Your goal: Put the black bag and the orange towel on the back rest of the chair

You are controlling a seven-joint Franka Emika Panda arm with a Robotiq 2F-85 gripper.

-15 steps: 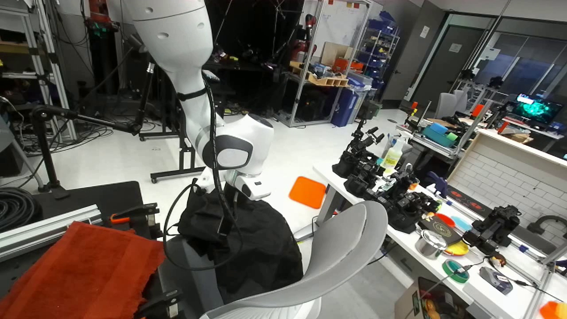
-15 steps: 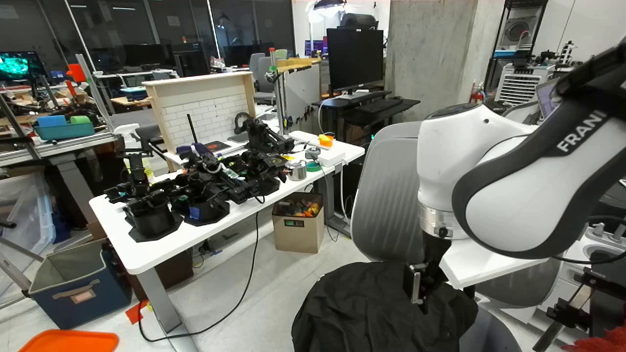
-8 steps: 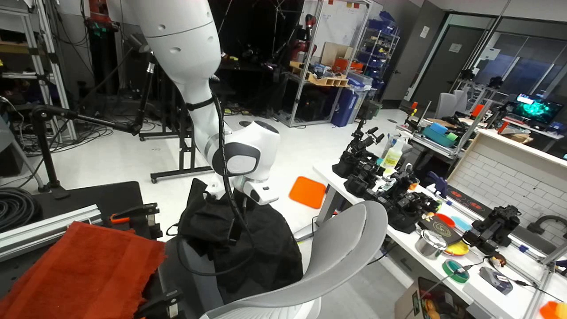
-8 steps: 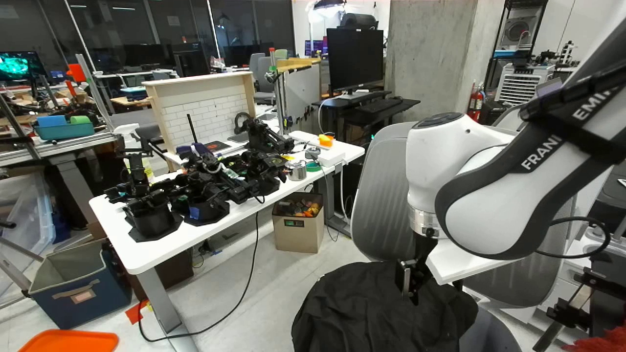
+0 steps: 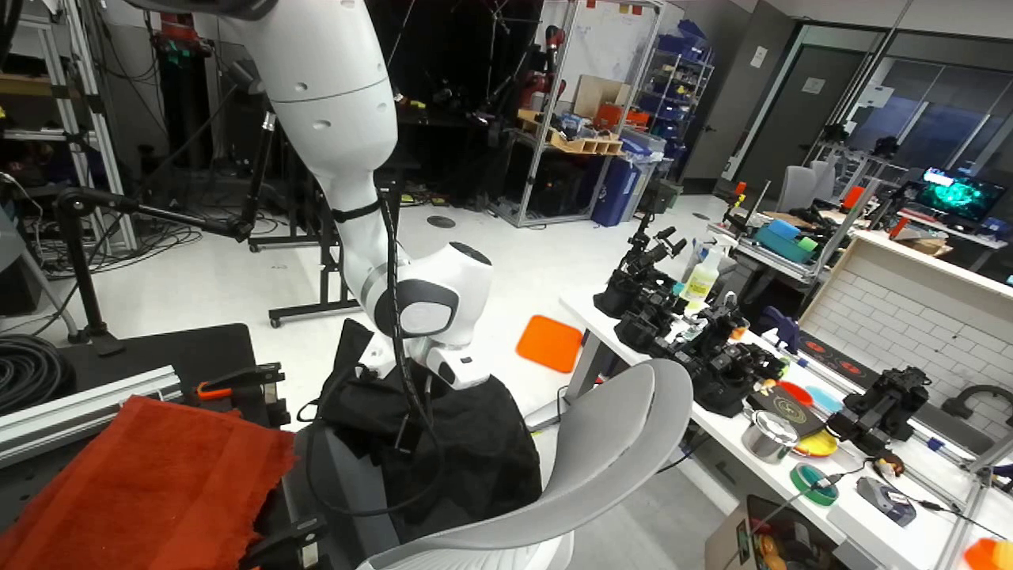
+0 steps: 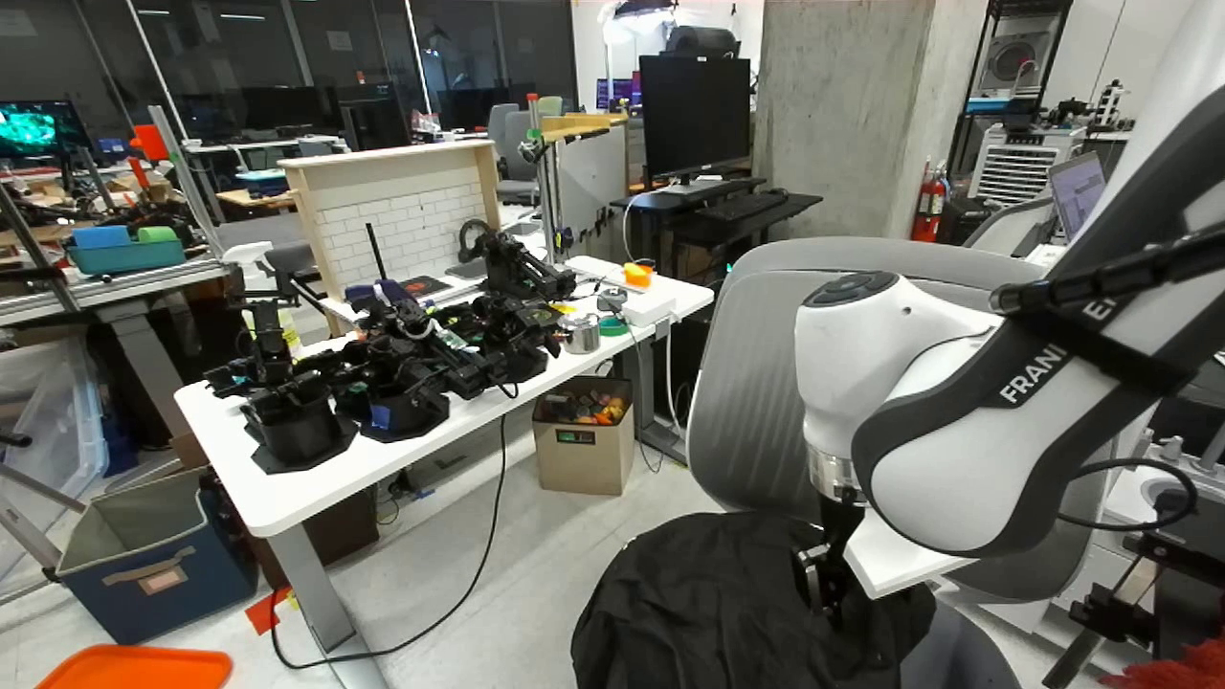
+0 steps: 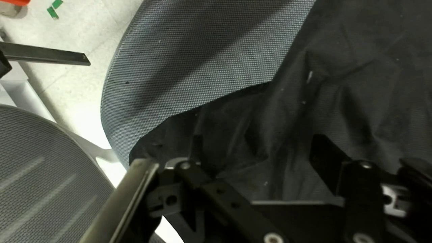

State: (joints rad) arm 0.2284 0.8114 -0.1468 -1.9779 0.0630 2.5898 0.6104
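In the wrist view the gripper (image 7: 258,145) has its fingers (image 7: 324,155) spread apart, with wrinkled cloth of the black bag (image 7: 337,101) showing between and beyond them; whether the tips touch that cloth cannot be told. The bag lies in a loose heap on the seat (image 7: 202,54) of the grey chair (image 5: 617,435), whose back rest (image 6: 756,411) rises on the far side of the heap in an exterior view. The white arm (image 5: 352,186) reaches in from the far left of an exterior view, and a black cable (image 5: 393,269) hangs along it in a loop that passes in front of the bag.

At the near left, in an exterior view, the orange towel (image 5: 158,483) is laid over a dark table (image 5: 198,344), beside a silver rail (image 5: 79,419) and a black clamp (image 5: 237,378).

In an exterior view a white table (image 6: 287,498) stands on the left, bearing black jointed devices (image 6: 297,421) and, toward its right end, a metal pot (image 6: 581,335). A beige bin (image 6: 584,464) stands on the floor (image 6: 536,574) below the table's right half; a blue bin (image 6: 158,579) and an orange flat piece (image 6: 134,668) are at the near left. Far off, a dark monitor (image 6: 696,120) stands left of a concrete pillar (image 6: 842,124)
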